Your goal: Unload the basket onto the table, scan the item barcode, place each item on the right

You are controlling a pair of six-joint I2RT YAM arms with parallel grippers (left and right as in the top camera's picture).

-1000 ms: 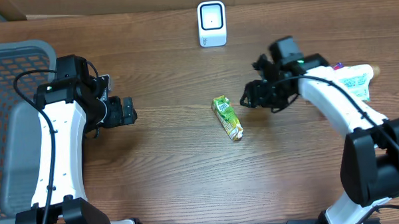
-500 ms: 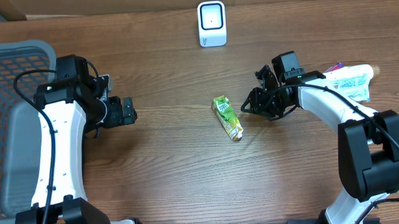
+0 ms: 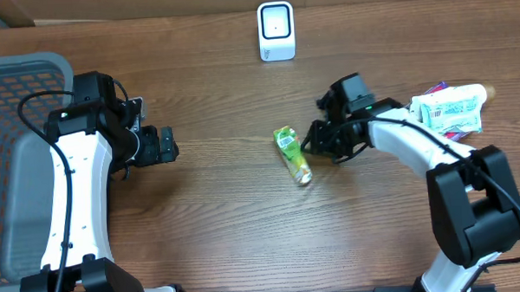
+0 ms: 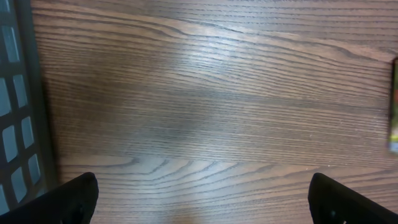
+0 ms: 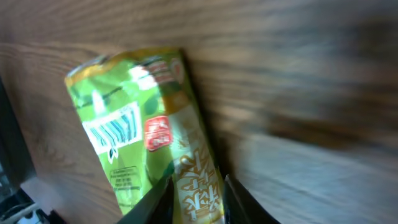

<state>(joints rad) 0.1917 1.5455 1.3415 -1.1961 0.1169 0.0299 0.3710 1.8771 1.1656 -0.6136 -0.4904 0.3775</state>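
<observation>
Packet position decides your move: the green packet (image 3: pixel 292 155) lies mid-table, well apart from the scanner (image 3: pixel 276 30), its long axis running slightly slanted away from it. Your right gripper (image 3: pixel 313 145) reaches in low from the packet's right and is still closing at its near edge. Your left gripper (image 3: pixel 166 145) hangs spread wide, well away.

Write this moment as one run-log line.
left gripper: open, over table | right gripper: jaws closing at long side of green packet | scanner: far side, apart from packet | scan: not yet done
</observation>
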